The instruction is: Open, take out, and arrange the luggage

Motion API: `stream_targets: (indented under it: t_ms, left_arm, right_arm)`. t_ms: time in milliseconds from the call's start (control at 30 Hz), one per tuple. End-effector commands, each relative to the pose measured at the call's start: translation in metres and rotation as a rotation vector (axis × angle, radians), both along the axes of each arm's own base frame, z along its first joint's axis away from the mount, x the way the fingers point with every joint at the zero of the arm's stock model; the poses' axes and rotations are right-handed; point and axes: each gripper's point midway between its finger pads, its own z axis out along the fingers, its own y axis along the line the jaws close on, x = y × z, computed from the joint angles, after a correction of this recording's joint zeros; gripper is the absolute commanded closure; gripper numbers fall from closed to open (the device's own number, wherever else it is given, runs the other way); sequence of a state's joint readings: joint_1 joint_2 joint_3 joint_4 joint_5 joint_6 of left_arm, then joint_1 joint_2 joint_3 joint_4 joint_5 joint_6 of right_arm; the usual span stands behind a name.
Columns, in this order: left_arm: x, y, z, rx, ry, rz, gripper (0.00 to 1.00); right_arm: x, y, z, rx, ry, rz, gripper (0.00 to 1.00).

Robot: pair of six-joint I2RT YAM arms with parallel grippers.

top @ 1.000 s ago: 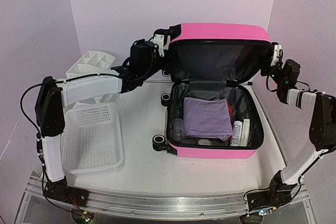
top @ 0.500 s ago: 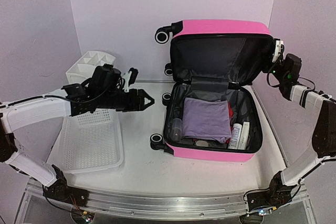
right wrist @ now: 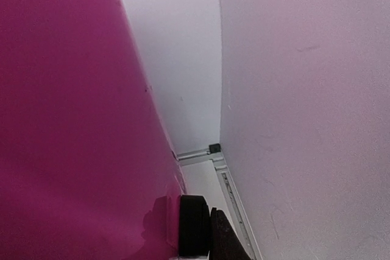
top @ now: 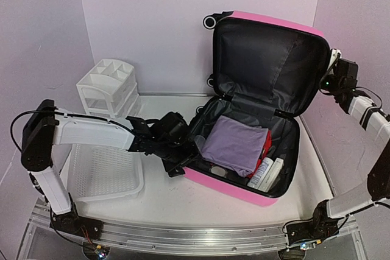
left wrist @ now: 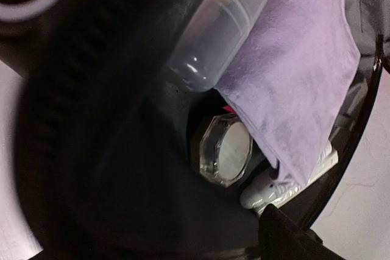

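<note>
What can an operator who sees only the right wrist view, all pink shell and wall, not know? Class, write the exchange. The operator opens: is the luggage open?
Observer: Yes. The luggage is open, its lid standing up from the far edge of the lower half.
Operator: Is anything inside?
Observer: A folded purple cloth lies on top of the things in the lower half.
Operator: Where is the left gripper?
Observer: The left gripper is low at the near-left corner of the lower half.
</note>
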State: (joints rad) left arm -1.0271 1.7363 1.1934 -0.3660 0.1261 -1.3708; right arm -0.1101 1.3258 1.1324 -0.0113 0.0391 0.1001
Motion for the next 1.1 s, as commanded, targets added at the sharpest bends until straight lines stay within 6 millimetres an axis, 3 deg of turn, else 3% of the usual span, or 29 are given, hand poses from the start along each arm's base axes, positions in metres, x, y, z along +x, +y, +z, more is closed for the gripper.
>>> stream_targets:
  t_ms: [0, 133, 300, 500, 633, 767, 1067]
  left_arm:
    - [0.025, -0.029, 0.017, -0.057, -0.009, 0.090, 0.25]
    - [0.064, -0.028, 0.003, 0.029, -0.097, 0.101, 0.35]
    - [0.111, -0.042, -0.001, 0.076, -0.228, -0.020, 0.44]
    - [0.151, -0.077, 0.029, 0.058, -0.423, -0.165, 0.44]
    - [0.164, -0.108, 0.049, 0.002, -0.528, -0.279, 0.44]
    - [0.162, -0.143, 0.061, -0.106, -0.588, -0.421, 0.46]
    - [0.165, -0.170, 0.071, -0.171, -0.727, -0.563, 0.39]
  right_arm:
    - [-0.053, -0.030, 0.035, 0.066, -0.003, -0.228, 1.00]
    - [-0.092, -0.045, 0.027, 0.057, 0.052, -0.350, 1.00]
    - [-0.142, -0.058, 0.024, 0.043, 0.099, -0.468, 1.00]
    - [-0.181, -0.076, 0.023, 0.007, 0.110, -0.615, 1.00]
    - [-0.200, -0.078, 0.019, 0.037, 0.102, -0.658, 1.00]
    - [-0.227, -0.080, 0.017, 0.079, 0.084, -0.717, 1.00]
    - [-0.294, -0.091, 0.013, 0.129, 0.073, -0.899, 1.00]
